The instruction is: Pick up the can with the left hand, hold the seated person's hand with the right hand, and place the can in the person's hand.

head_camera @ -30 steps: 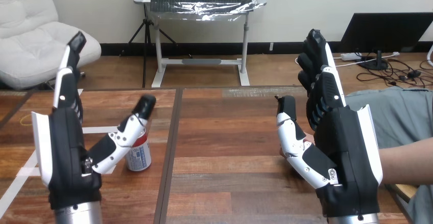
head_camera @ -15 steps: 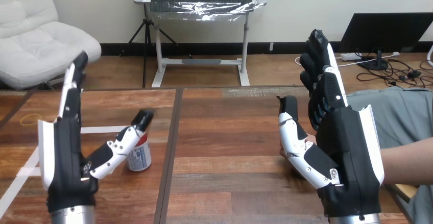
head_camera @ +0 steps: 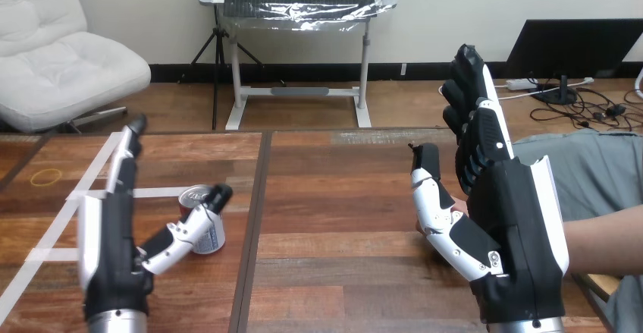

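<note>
A small can (head_camera: pixel 205 223) with a silver top and a red and white side stands upright on the wooden table (head_camera: pixel 334 189), left of the middle. My left hand (head_camera: pixel 114 249) is low beside it, open, fingers straight and pointing away, thumb (head_camera: pixel 189 227) lying across the can's front. My right hand (head_camera: pixel 508 219) is raised at the right, open, fingers straight up and thumb spread. The person's forearm (head_camera: pixel 606 238) comes in from the right edge behind my right hand; their hand is mostly hidden, with a small part showing between my thumb and palm.
White tape lines (head_camera: pixel 61 219) run across the left part of the table. A dark seam (head_camera: pixel 254 219) splits the tabletop lengthwise. The person's torso (head_camera: pixel 584 174) sits at the table's right side.
My left hand has dropped lower and turned edge-on beside the can, whose silver top now shows. My right hand and the person's forearm have stayed put.
</note>
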### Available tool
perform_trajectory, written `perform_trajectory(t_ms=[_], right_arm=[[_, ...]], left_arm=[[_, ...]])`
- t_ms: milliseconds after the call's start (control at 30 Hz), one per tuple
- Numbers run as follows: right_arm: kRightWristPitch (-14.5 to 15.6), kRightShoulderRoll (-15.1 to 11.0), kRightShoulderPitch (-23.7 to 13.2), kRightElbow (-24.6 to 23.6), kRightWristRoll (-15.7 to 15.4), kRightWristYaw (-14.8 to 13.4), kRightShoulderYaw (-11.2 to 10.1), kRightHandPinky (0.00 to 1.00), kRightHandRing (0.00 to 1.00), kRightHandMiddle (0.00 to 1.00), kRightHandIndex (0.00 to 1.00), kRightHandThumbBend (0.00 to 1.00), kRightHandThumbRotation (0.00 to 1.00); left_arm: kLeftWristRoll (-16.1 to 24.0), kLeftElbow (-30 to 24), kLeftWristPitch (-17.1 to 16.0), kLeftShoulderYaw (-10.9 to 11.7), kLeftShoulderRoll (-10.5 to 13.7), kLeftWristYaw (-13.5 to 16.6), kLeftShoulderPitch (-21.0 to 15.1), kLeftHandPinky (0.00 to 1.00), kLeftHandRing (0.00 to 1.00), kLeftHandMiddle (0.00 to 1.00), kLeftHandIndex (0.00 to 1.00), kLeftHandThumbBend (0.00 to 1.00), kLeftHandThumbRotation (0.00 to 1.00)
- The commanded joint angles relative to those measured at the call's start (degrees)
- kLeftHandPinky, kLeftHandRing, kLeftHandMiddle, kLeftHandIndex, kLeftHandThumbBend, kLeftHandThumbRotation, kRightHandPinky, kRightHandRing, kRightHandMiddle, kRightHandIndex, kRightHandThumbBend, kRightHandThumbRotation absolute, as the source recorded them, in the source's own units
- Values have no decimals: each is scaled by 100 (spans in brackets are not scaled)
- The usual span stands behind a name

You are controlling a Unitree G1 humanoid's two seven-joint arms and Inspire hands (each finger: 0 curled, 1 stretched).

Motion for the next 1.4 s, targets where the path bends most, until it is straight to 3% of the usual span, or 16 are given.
perform_trajectory(t_ms=[0,200,667,967,1367], right_arm=[[-17,168,-138,-147,-22,0,-71,100,100,100,100,0,0],[12,173,-132,-169,-23,0,-85,100,100,100,100,0,0],[37,145,-115,-201,-31,11,-143,100,100,100,100,0,0],[42,151,-116,-209,-17,20,-159,100,100,100,100,0,0],[20,141,-143,-192,2,41,-197,100,100,100,100,0,0]], left_arm=[[101,318,207,-106,199,-98,-536,94,95,97,94,89,46],[111,560,444,-150,263,-178,-692,95,97,98,96,91,50],[197,1538,283,-235,467,-104,-1188,96,100,100,99,92,48],[464,2162,89,-300,599,265,-1493,97,100,100,100,92,47],[771,2774,127,-417,742,830,-1837,94,99,100,100,94,49]])
